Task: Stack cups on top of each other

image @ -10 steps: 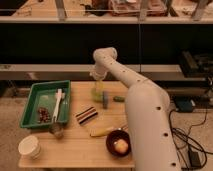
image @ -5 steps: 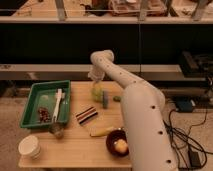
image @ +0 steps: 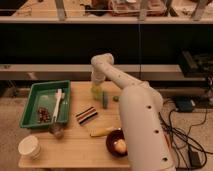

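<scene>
Counter (image: 75, 148) carries a cream-white ribbed cup (image: 30, 146) at its left front corner, a small greyish cup (image: 56, 131) just in front of the green tray (image: 50, 83), and farther right a lime-green cup (image: 96, 93) beneath the hand (image: 96, 85) (whether it is clamped on it, I cannot tell).

The bench (image: 75, 147) is pale matt wood. The tray (image: 31, 102) looks like glossy green plastic; the cream-white cup (image: 30, 146) is ribbed. The claw (image: 97, 84), just above the lime-green plastic cup (image: 96, 92), ends a smooth white arm (image: 142, 120).
</scene>
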Controlling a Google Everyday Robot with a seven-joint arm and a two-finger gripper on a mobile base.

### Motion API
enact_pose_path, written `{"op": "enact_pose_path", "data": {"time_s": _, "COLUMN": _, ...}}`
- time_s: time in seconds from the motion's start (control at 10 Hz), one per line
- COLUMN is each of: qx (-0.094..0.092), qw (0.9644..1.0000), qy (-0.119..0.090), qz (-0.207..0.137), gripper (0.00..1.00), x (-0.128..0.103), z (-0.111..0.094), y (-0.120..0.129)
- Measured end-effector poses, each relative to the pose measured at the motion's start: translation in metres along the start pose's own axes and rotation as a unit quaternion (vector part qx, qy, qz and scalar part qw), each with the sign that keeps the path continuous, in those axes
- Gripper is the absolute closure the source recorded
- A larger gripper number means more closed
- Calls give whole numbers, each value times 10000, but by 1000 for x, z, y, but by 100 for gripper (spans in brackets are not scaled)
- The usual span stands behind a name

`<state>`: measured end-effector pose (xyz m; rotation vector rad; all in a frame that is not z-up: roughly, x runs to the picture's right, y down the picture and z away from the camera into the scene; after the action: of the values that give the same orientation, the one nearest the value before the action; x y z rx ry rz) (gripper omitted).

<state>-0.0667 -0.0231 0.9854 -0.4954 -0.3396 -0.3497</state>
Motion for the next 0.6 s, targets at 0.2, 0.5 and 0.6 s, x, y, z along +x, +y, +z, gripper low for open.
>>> {"op": "enact_pose_path", "data": {"time_s": 0.2, "qx": -100, "qw": 9996, "qy": 204, "qz": -171, "gripper": 79, "x": -3, "z": -6, "y": -2}}
{"op": "enact_pose_path", "data": {"time_s": 0.5, "qx": -310, "qw": 9961, "qy": 471, "qz": -685, "gripper": 100, "x": -14, "z": -42, "y": 2}}
{"op": "enact_pose_path", "data": {"time_s": 0.6, "qx": -396, "qw": 9948, "qy": 465, "qz": -811, "gripper": 100, "x": -18, "z": -61, "y": 6}}
